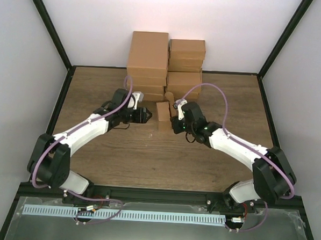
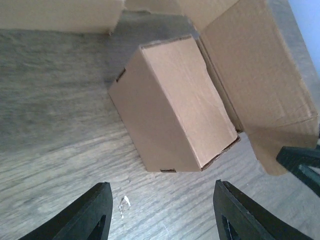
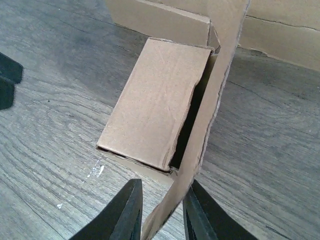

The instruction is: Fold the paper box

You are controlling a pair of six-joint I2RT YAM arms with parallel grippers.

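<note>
Half folded, judging from above: paper box (image 1: 162, 113) just in front of the stack of cartons (image 1: 153, 60), with left gripper (image 1: 145, 116) and right gripper (image 1: 175, 119) close on either side, equally near that stack.

From the left wrist: jaws wide apart, nothing between the fingers (image 2: 92, 212), box body beyond them toward the stack, 1 lid flap (image 2: 260, 80) unfolded.

From the right wrist: flap upright between the 2 fingers (image 3: 127, 212), close on both sides; pinched or slack, impossible to tell. Could spring back open if released untucked; could crease if pushed askew; could skid the light box across the table (image 3: 60, 100) into the stack.
</note>
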